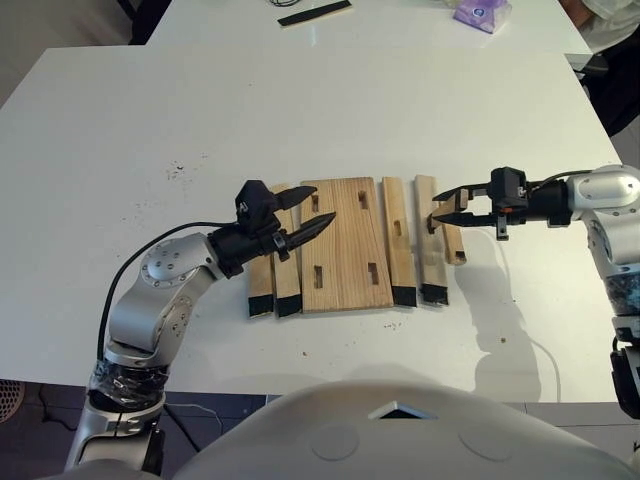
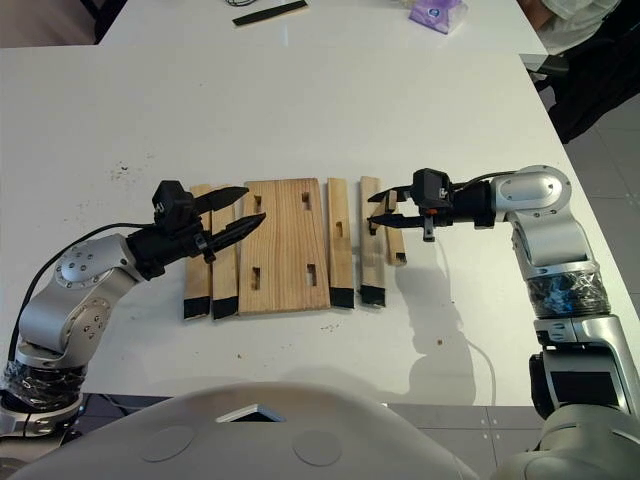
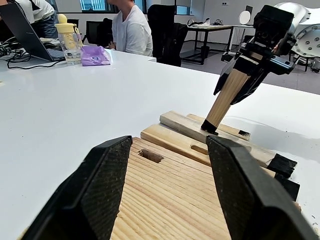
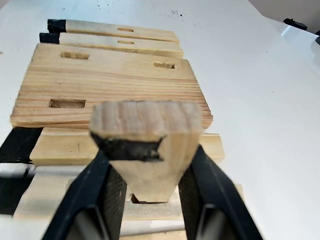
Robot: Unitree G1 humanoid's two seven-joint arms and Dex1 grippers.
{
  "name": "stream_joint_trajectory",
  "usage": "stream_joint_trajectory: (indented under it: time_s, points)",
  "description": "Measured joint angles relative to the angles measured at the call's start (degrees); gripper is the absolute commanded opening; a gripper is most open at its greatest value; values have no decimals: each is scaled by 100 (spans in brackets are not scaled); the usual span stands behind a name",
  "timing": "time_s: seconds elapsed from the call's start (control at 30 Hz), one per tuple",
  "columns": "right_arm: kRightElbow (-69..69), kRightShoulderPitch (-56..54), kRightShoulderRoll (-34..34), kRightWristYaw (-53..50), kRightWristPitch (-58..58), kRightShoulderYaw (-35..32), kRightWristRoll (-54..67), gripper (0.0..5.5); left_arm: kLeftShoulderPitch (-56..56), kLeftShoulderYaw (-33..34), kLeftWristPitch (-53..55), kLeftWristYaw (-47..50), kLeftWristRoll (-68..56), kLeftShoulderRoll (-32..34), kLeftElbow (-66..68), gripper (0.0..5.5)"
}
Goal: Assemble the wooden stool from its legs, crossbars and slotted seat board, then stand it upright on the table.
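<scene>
— Where is the crossbar held?
— The crossbar is pinched near its upper end by the right gripper. It is tilted, with its dark lower tip set on a leg lying right of the slotted seat board, in the middle of the table
— And handling?
— Light, stiff, dry wood is judged, so little slip is expected, though thin ends could be chipped if forced askew. A grip near the middle is advised. The left gripper is spread over the board's left edge, with nothing held

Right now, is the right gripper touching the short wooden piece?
Touching. The right wrist view shows the right gripper clamped against both sides of the short wooden piece.
</scene>
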Motion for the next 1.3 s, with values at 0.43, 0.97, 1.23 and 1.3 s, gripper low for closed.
stream_joint_trajectory:
  time_s: [0.43,0.97,1.23,1.3]
  points:
    - [78,-230,-337,1055,1085,487,438,130,124,-39,-26,24,29,-57,-39,276]
    - [590,-295,-283,1018,-183,786,428,130,207,-214,-46,1,174,-70,-39,276]
    - [1166,7,358,356,707,1088,25,250,227,-268,-77,-120,271,22,-34,276]
    - [1192,-15,451,299,716,1078,-2,269,211,-276,-77,-133,270,34,-33,276]
